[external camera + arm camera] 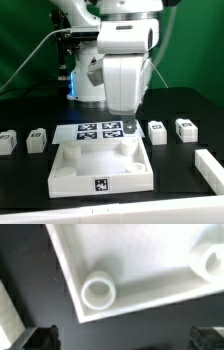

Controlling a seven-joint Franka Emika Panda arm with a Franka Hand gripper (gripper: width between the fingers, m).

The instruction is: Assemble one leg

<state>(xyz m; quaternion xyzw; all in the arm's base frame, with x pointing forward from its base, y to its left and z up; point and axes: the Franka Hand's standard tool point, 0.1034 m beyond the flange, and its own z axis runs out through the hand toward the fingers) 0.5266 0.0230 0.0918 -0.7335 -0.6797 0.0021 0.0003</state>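
The arm (122, 60) reaches down over the middle of the black counter (30, 190). Its tool (122, 339) hangs empty, fingers (40, 336) spread wide apart (the wrist view shows both tips, with bare counter between them). Below it the large white board (100, 165) lies flat. The wrist view shows one corner of it with a round socket (98, 291), and a second socket (210, 263), blurred, at the frame's edge. In the exterior view the tool is over the board's right edge, in front of the marker board (95, 130). All four legs stand free on the counter. The nearest leg (157, 131) is just beside the marker board on the exterior view's right, with a second leg (186, 128) beyond it. A third leg (37, 139) and a fourth leg (8, 141) stand on that view's left, well apart from the tool. A white bar (210, 168) lies near the exterior view's right edge.
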